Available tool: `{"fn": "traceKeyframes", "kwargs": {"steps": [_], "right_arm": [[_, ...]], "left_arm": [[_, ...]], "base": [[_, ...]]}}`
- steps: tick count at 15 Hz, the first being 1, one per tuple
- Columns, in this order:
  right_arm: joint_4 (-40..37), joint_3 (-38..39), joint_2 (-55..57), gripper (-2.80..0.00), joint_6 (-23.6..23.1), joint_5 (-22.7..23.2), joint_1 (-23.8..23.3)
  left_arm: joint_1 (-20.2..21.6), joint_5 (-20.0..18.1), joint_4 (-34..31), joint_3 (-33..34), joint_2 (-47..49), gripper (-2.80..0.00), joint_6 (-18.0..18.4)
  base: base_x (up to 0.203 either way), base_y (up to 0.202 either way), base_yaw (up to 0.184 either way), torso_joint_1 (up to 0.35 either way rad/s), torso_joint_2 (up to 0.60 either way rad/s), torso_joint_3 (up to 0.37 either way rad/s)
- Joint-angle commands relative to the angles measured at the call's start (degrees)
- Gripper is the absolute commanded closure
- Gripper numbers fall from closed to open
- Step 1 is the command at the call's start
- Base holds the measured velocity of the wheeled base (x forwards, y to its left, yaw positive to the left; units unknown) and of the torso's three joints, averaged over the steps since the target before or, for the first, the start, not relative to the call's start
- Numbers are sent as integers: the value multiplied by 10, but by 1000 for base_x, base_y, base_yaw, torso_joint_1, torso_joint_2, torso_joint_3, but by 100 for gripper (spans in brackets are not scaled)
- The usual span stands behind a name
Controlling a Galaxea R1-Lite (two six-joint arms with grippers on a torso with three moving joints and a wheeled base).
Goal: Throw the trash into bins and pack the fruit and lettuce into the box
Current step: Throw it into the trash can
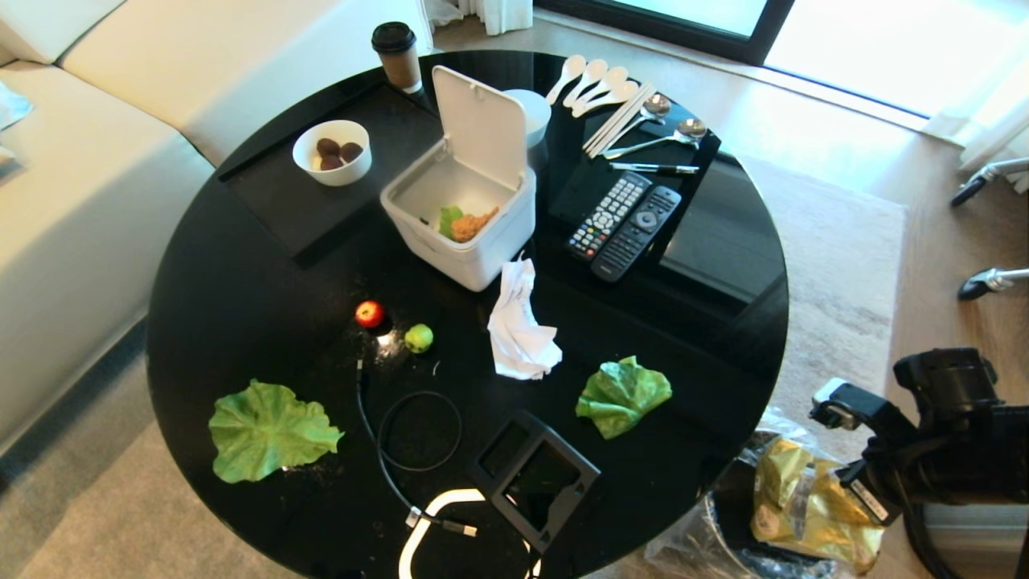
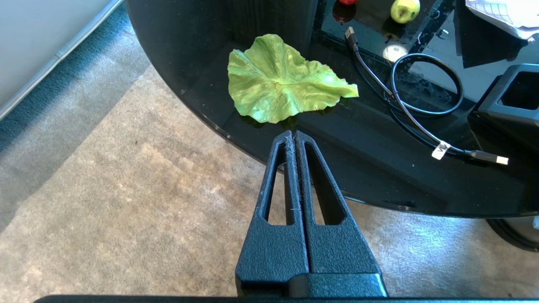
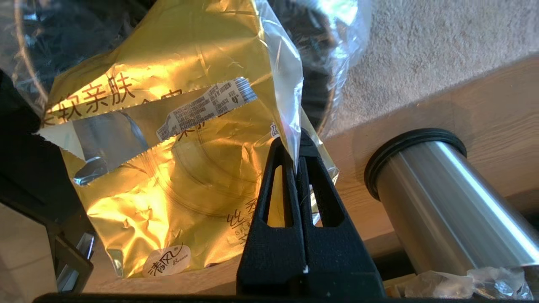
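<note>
Right claw (image 3: 297, 158) is pinching the gold wrapper (image 3: 177, 168) over a bin (image 1: 723, 515); left claw (image 2: 293, 135) is clamped empty, just beside the worktop (image 2: 379, 168).

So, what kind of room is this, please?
Probably a living room or hotel lounge: a cream sofa beside a round black table, two TV remotes, carpet, and a large window reaching the floor.

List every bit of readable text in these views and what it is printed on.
"软亲肤": gold wrapper, large characters.
"清风": white oval logo on it.
Barcode strip and lower characters on the wrapper: too small or cut off.
Remote controls: button markings too small.
</note>
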State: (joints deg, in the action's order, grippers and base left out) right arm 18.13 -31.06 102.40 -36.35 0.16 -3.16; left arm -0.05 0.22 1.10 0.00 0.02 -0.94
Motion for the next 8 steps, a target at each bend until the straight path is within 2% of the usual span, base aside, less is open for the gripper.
{"fn": "traceKeyframes", "kwargs": {"steps": [1,8], "right_arm": [[-3,-18,-2,0,4,0,0],[-4,-36,-2,0,13,0,-1]], "left_arm": [[0,0,0,0,1,0,0],[0,0,0,0,1,0,0]], "base": [[0,0,0,0,0,0],[0,0,0,0,0,0]]}}
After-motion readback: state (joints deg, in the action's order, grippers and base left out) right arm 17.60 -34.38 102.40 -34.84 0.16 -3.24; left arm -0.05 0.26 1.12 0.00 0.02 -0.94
